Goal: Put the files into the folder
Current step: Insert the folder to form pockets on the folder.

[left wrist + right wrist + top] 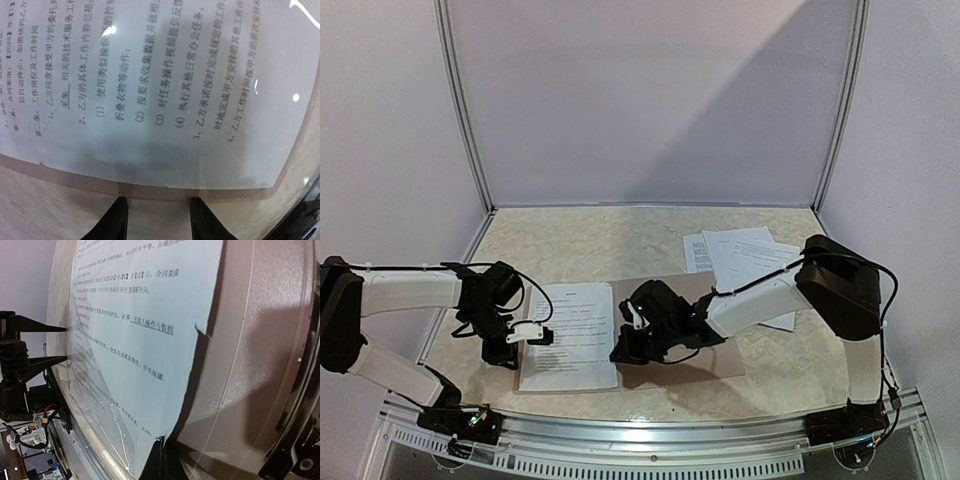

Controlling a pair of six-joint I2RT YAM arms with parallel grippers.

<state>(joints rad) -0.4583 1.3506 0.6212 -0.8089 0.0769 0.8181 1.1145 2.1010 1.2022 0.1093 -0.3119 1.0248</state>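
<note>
Right gripper [161, 447] pinches glossy-sleeved printed sheet [135, 340] over taupe folder [260, 365].

My left tool [157, 212] is matt black plastic. The white paper file [165, 75] sits in a glossy clear plastic sleeve [280, 165]. The folder [260, 340] looks matt and faintly grained, the surface [600, 235] smooth and speckled.

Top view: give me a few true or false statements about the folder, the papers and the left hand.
1. The folder lies open on the table. True.
2. A sheet lies on the folder's left half. True.
3. Every sheet is already in the folder. False: a pile lies on the table by its far right corner.
4. The left hand is shut. False: its fingers stand apart at the folder's edge.
</note>
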